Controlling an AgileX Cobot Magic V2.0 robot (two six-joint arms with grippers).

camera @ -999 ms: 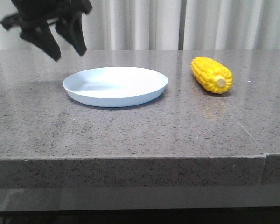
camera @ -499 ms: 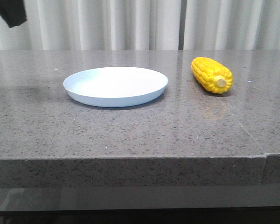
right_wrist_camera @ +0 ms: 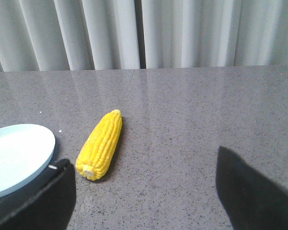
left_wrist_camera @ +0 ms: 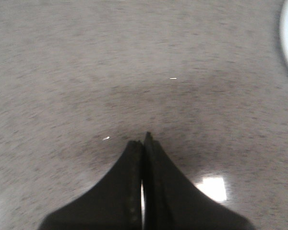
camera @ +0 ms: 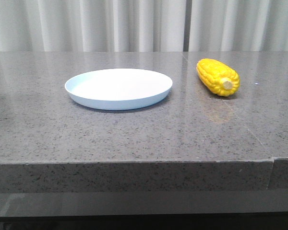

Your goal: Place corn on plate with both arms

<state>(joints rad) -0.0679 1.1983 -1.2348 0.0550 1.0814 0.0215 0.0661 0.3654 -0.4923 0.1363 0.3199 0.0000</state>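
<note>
Our left gripper (left_wrist_camera: 144,139) pressed closed over bare granite table (camera: 134,134), our right gripper (right_wrist_camera: 146,191) spread wide, corn cob (camera: 218,76) lying right of pale blue plate (camera: 118,88)

no readable text, labels, brands, nos. or signs anywhere in the views.
</note>
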